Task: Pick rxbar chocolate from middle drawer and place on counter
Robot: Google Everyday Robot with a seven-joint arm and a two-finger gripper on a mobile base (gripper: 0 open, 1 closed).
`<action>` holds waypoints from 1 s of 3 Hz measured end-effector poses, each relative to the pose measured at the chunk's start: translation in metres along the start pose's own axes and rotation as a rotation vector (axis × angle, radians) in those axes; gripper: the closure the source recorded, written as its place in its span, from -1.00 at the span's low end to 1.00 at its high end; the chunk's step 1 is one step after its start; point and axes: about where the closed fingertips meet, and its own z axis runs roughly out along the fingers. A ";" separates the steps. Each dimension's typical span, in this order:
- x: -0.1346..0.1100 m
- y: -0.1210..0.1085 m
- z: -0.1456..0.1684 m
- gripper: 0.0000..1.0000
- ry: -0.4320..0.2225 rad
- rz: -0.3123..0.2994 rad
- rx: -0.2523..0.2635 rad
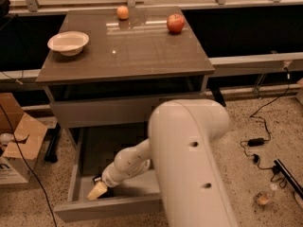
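The pincer (pixel 97 191) is down low in the open middle drawer (pixel 75 174), near its front left corner. The rxbar chocolate (pixel 97 179) lies on the drawer floor there, and only a small dark bit of it peeks out right at the pincer. I cannot tell if the pincer is clenched or released, or if it has the bar yet.

I think the job right now is to get a good hold of the bar. It is flat and thin, so the pincer should press right down to the floor and pinch it across the short way. Then it should lift slowly. The arm (pixel 129 161) must go up over the low front wall and come out toward the room before it rises, because the shut drawer front (pixel 104 111) and the edge of the surface (pixel 128 56) hang right above.

The bar looks black and its wrapper is likely slippery. The drawer is grey and hard, with a flat floor and low walls. The surface is brown-grey, smooth and shiny. On it sit a round pale bowl (pixel 68 42), a red apple (pixel 175 23) and a small orange (pixel 122 12). The round fruit could roll if bumped, so the bare middle is the best spot for the bar.
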 end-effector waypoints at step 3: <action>-0.002 0.006 -0.004 -0.04 0.024 0.016 0.012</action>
